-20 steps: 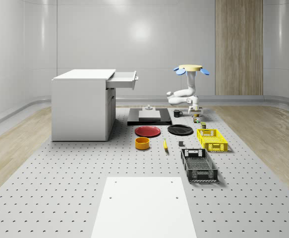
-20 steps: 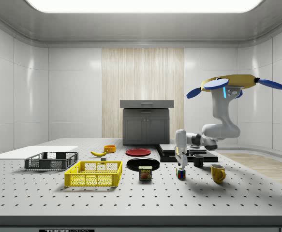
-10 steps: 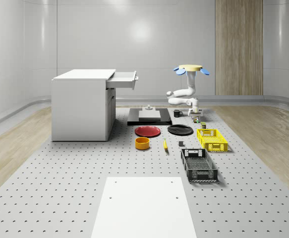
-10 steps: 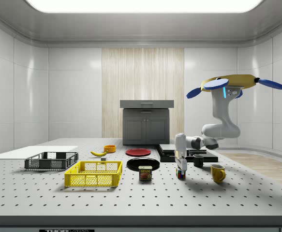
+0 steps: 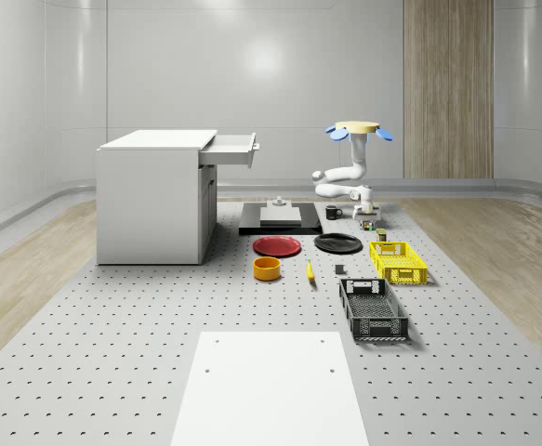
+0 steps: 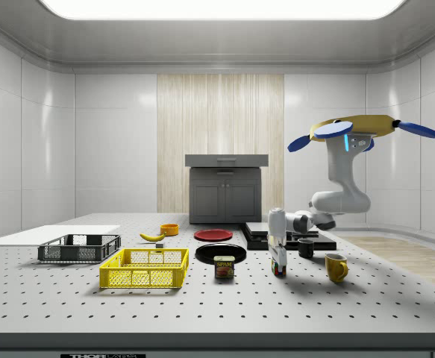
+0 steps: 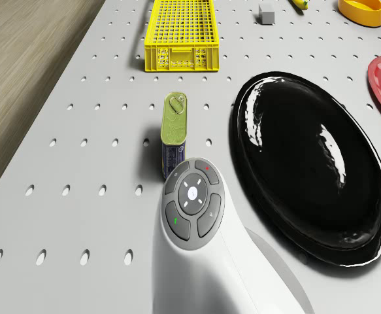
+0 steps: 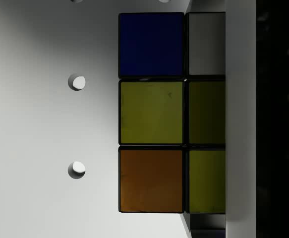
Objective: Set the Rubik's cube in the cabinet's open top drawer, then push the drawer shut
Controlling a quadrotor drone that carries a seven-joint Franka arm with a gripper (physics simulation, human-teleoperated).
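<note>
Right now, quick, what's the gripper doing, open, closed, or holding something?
Gripper: lowered right over the Rubik's cube on the table; open or closed cannot be told.

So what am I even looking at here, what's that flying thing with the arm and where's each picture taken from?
It's a simulated drone carrying a robot arm, hovering above the table near the black plate. Two pictures come from fixed cameras, one at the far end of the table and one at the side; one comes from the drone's body, one from the arm's wrist. The end effector is lowered onto the Rubik's cube, which sits on the table beside a Spam can. Also there: a yellow crate, and the cabinet with its top drawer open.
</note>
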